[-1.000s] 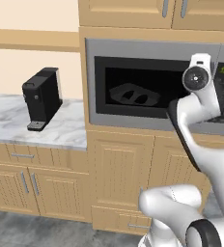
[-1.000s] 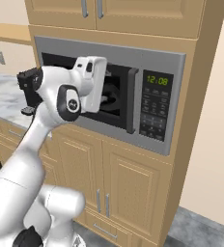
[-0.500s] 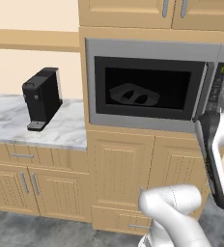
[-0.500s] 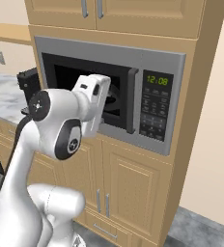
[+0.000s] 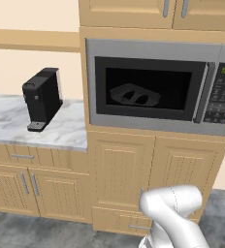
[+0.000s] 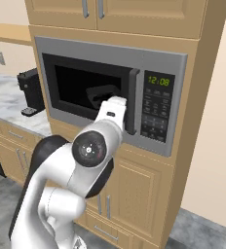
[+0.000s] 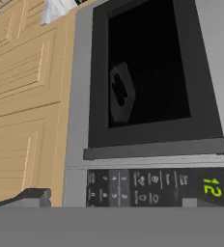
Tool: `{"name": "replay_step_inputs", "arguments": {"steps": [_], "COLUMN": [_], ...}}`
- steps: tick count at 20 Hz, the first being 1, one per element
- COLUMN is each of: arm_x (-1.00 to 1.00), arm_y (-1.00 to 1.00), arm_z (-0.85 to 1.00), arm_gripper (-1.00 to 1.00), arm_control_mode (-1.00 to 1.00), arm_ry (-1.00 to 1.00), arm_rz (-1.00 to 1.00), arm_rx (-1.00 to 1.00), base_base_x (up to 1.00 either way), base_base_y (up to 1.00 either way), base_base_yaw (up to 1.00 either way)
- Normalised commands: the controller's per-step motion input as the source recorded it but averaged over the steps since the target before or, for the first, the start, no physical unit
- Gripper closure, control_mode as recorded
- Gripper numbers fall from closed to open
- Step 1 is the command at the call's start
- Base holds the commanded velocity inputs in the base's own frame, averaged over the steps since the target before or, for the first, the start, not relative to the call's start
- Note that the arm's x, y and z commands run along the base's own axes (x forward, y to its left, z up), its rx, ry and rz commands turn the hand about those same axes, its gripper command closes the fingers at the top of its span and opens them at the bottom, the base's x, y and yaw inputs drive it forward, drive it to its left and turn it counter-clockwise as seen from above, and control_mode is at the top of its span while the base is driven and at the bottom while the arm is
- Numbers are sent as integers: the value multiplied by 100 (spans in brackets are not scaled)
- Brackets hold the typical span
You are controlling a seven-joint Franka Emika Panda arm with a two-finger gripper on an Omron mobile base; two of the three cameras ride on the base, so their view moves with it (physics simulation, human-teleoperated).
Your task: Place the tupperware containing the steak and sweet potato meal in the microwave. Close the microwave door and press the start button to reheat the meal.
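Tupperware, a shallow translucent grey tray [image 5: 134, 94], sits inside the silver-grey boxy microwave [image 6: 176, 65], behind its shut dark-glass door [image 5: 148, 88]. Remaining step: press start. Gripper fingers [image 7: 32, 197] spread, released, facing the black keypad [image 7: 147, 187]; advance onto the button.

One microwave [image 5: 158, 87] with one door [image 5: 148, 89], one handle [image 5: 200, 92] and one keypad [image 5: 221, 99]; one tupperware [image 5: 134, 95] behind the glass; one coffee machine [image 5: 40, 98]; one marble counter [image 5: 61, 128]; one green clock [image 6: 159, 80]

Base views flank microwave [image 5: 158, 87]; hand view close, rolled sideways.
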Motion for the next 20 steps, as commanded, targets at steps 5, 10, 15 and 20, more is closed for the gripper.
{"name": "replay_step_inputs", "arguments": {"steps": [5,10,15,20], "arm_x": [-23,-13,2,19], "arm_y": [-2,0,-4,-31], "arm_z": [-6,-10,-17,-18], "arm_gripper": [100,100,100,100], "arm_control_mode": [-100,-100,-100,-100], "arm_ry": [0,0,-5,-7], "arm_rz": [25,15,1,0], "arm_rx": [0,0,0,0], "base_base_x": [0,0,0,0], "base_base_y": [0,0,0,0], "base_base_yaw": [0,0,0,0]}}
